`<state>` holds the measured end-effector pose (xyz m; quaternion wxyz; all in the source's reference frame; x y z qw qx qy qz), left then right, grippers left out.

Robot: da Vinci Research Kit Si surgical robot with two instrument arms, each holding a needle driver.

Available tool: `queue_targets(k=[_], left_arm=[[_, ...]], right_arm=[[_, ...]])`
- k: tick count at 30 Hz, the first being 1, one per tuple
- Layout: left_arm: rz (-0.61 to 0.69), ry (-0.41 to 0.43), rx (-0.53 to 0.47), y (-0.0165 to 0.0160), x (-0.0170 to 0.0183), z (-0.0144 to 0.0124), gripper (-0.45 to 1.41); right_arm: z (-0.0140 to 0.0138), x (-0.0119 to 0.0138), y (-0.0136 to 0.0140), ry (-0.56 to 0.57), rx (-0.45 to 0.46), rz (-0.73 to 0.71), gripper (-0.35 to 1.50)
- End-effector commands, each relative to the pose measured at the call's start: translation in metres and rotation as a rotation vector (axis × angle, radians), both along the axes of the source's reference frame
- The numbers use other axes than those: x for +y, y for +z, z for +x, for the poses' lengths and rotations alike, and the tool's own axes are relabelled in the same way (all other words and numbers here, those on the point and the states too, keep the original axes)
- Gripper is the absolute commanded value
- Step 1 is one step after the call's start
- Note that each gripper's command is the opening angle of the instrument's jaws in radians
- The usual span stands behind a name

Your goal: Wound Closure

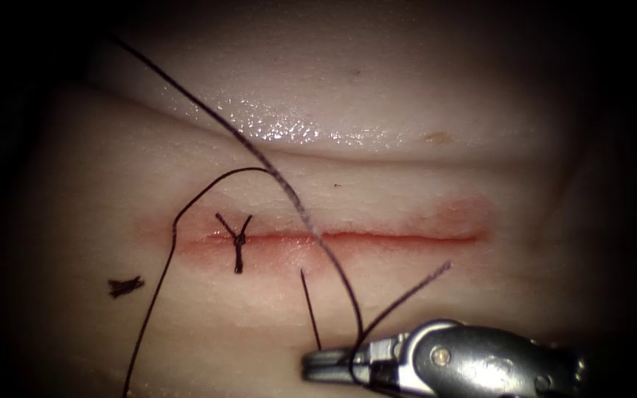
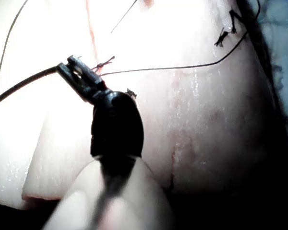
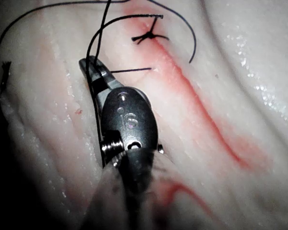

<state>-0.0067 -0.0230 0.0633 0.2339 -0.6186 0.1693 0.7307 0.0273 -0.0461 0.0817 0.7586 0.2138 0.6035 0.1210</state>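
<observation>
On the tissue [image 1: 407, 184], thread [image 1: 289, 188] crosses the cut [image 1: 377, 236] into the right tool [image 1: 333, 365], clamped on it; needle unseen.

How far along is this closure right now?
Done: one knotted stitch sits near the left end of the cut, and a cut end of thread lies on the tissue. In hand: the right tool is shut on the thread, which crosses the cut just right of that stitch; the left tool looks shut on thread too. Left: the cut further right carries no stitches.
</observation>
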Motion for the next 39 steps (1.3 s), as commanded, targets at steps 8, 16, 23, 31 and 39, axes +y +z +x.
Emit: queue_targets(k=[8, 16, 23, 31, 39], left_arm=[[0.001, 0.029, -0.009, 0.001, -0.0002, -0.0017, -0.45], [0.002, 0.035, -0.008, 0.001, -0.0004, -0.0016, -0.45], [-0.003, 0.043, -0.018, 0.0011, -0.0005, -0.0014, -0.45], [0.006, 0.051, -0.031, 0.0011, -0.0006, -0.0007, -0.45], [0.004, 0.06, -0.052, 0.0011, -0.0007, -0.0011, -0.45]], right_arm=[[0.002, -0.0038, -0.0061, -0.082, 0.063, 0.003, -0.35], [0.0026, -0.0041, -0.0094, -0.11, 0.102, -0.019, 0.59], [0.0008, 0.0031, -0.0055, 0.011, 0.022, -0.111, 1.47], [-0.0005, 0.0064, 0.0005, 0.043, -0.031, -0.189, 1.48], [0.0005, 0.0069, 0.0065, 0.073, -0.074, -0.255, 1.42]])
